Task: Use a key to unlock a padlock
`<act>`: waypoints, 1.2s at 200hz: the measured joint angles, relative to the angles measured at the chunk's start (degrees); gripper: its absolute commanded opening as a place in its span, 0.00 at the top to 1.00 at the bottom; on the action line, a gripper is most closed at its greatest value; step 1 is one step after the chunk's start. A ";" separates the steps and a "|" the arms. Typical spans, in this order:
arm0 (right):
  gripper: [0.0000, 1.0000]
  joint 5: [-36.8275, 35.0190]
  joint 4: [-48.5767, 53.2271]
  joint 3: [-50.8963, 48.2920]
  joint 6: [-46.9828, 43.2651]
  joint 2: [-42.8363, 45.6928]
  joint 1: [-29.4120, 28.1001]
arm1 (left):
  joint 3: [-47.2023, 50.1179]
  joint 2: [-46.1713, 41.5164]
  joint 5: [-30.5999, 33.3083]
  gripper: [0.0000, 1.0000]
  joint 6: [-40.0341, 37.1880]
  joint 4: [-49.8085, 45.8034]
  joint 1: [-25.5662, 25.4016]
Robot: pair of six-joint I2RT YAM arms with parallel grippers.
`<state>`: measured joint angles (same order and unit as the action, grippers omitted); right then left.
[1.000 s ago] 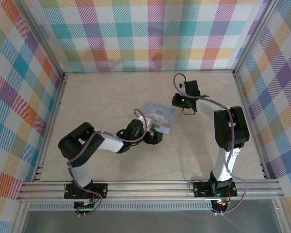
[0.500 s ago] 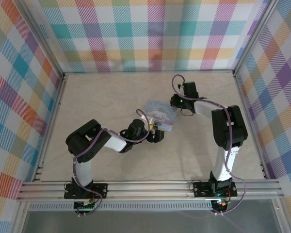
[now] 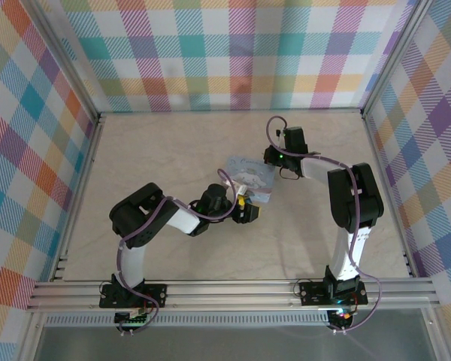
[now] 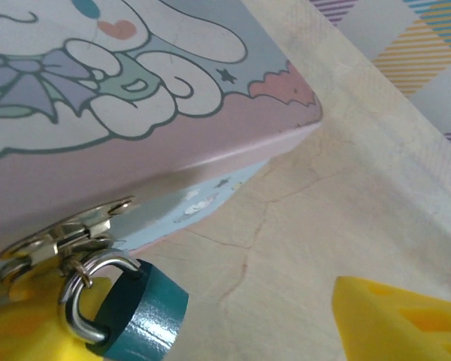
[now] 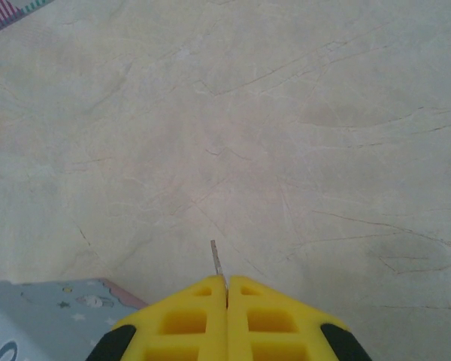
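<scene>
The padlock (image 4: 139, 312) is a small teal body with a silver shackle. It hangs from the metal hasp (image 4: 75, 229) of a pale blue cartoon-printed tin (image 4: 135, 90). My left gripper (image 4: 203, 320) is open at the tin's near edge, with the padlock between its yellow fingers (image 4: 406, 320), close to the left one. My right gripper (image 5: 227, 280) is shut on the key (image 5: 216, 259), whose thin metal blade sticks out from the tips. It hovers by the far right corner of the tin (image 3: 252, 174). In the top view the left gripper (image 3: 246, 211) faces the right gripper (image 3: 275, 156) across the tin.
The tin lies on a pale marbled table (image 3: 173, 150) inside checked cloth walls (image 3: 233, 53). A metal rail (image 3: 233, 289) runs along the near edge. A corner of the tin (image 5: 52, 316) shows at the lower left of the right wrist view.
My left arm has swung right, bringing its gripper further along the tin's near edge. My right gripper has shifted slightly left toward the tin's far corner.
</scene>
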<state>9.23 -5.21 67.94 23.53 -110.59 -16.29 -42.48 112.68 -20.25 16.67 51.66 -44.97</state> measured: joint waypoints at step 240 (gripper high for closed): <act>1.00 -0.35 -2.75 -2.82 0.02 1.38 -0.20 | -0.42 3.08 -1.16 0.64 13.31 4.74 3.82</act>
<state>8.88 -7.97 65.12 23.55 -109.21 -16.49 -42.89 115.77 -21.41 29.98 56.40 -41.15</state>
